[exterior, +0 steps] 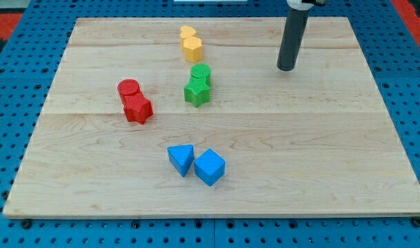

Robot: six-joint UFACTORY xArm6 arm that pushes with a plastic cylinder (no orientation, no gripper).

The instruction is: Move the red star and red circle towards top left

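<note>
pale wooden board (265, 172) on a blue pegboard surface (10, 103), w/ a bit of red showing at the view's top corners.

camera view: my tip (286, 68) sits toward the board's top right, well apart from every block. it's a bare dark rod, no jaws to open or close, holding nothing and touching nothing.

red circle (129, 88) is left of centre, w/ the red star (138, 109) touching it just below and slightly to the view's right. they sit as a tight pair.

other blocks: green circle (201, 72) and green star (196, 91) touch each other, right of the reds, roughly between the reds and my tip. above them near the top edge, two yellow blocks also touching: the upper yellow block (187, 32), shape hard to tell, and a yellow hexagon (192, 48). lower centre, a blue triangle (182, 158) w/ a blue cube (210, 166) just beside it, maybe touching.

open room: bare wood runs from the reds to the top left corner, no block on that side. greens and yellows line up in a column between my tip and the reds. right half of the board below my tip is bare wood too. reds sit well in from the left edge.
</note>
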